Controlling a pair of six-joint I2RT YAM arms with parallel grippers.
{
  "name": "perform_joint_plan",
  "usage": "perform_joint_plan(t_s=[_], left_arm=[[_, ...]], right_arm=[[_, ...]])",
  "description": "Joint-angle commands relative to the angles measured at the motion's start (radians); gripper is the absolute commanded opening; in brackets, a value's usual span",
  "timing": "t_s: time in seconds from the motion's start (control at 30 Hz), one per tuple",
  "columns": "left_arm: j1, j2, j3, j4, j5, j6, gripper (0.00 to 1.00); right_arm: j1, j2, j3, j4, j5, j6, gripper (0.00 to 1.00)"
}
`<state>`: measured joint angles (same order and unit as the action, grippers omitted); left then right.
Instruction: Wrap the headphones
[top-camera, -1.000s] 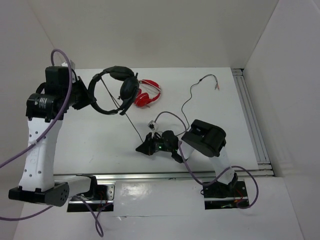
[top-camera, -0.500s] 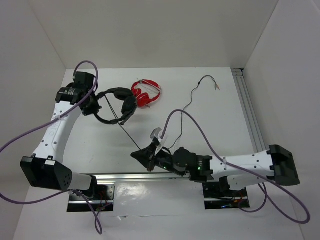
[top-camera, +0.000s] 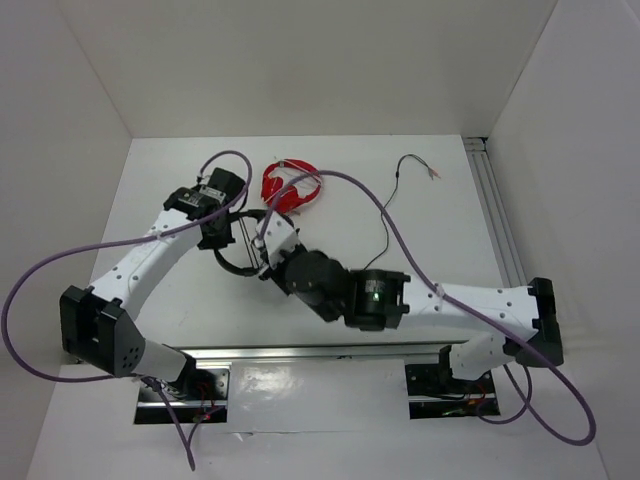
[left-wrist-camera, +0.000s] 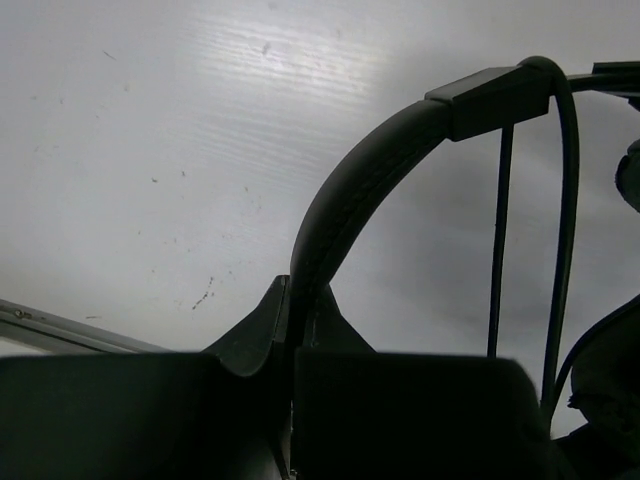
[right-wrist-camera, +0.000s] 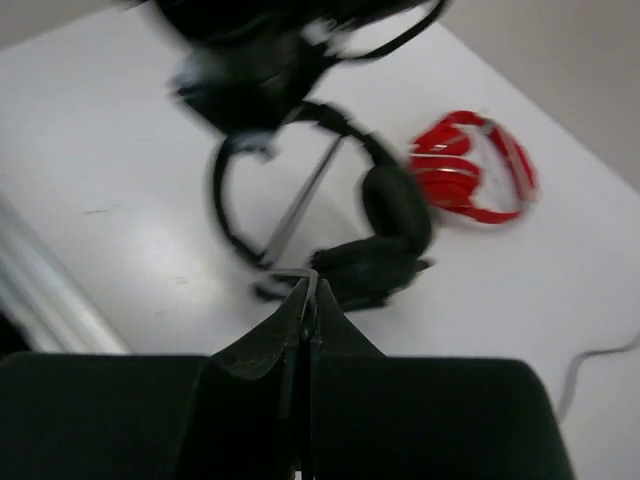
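Left tool (left-wrist-camera: 300, 305) pinches the headband (left-wrist-camera: 340, 190) of the headphones (right-wrist-camera: 392, 210), left of centre on the surface (top-camera: 450, 235). Right tool (right-wrist-camera: 306, 285) is pressed together just near of them. The cable (right-wrist-camera: 300, 200) runs far-right from its tips; cannot tell whether it is gripped.

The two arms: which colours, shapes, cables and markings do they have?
The left arm and right arm have white, rounded links with black joints. A purple cable loops loosely along each. A green light shows on a black joint of the right arm. The left claw and right claw have two black fingers that taper to thin tips.
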<state>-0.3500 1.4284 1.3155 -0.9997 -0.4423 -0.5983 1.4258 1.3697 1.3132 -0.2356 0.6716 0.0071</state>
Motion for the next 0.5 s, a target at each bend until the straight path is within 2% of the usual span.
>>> perform_joint_plan(t_s=[0.0, 0.03, 0.1, 0.17, 0.27, 0.33, 0.47], left_arm=[[-0.052, -0.061, -0.068, 0.069, -0.092, 0.032, 0.0], [-0.052, -0.094, -0.105, 0.069, -0.092, 0.032, 0.0], [-0.07, -0.126, -0.134, 0.094, -0.092, 0.044, 0.0], [-0.084, -0.163, -0.154, 0.104, -0.053, 0.06, 0.0], [-0.156, -0.201, -0.179, 0.113, 0.013, 0.095, 0.0], [-0.213, -0.23, -0.191, 0.124, 0.053, 0.115, 0.0], [-0.315, -0.253, -0.206, 0.128, 0.157, 0.161, 0.0]], right_arm=[[-0.167, 0.023, 0.178, -0.155, -0.012, -0.207, 0.0], [-0.239, 0.04, 0.205, -0.178, -0.012, -0.241, 0.0], [-0.283, 0.092, 0.276, -0.205, 0.087, -0.323, 0.0], [-0.333, 0.101, 0.3, -0.18, 0.108, -0.36, 0.0], [-0.389, 0.089, 0.241, -0.03, 0.121, -0.426, 0.0], [-0.424, 0.077, 0.206, 0.06, 0.073, -0.45, 0.0], [-0.525, 0.077, 0.144, 0.137, -0.019, -0.469, 0.01]])
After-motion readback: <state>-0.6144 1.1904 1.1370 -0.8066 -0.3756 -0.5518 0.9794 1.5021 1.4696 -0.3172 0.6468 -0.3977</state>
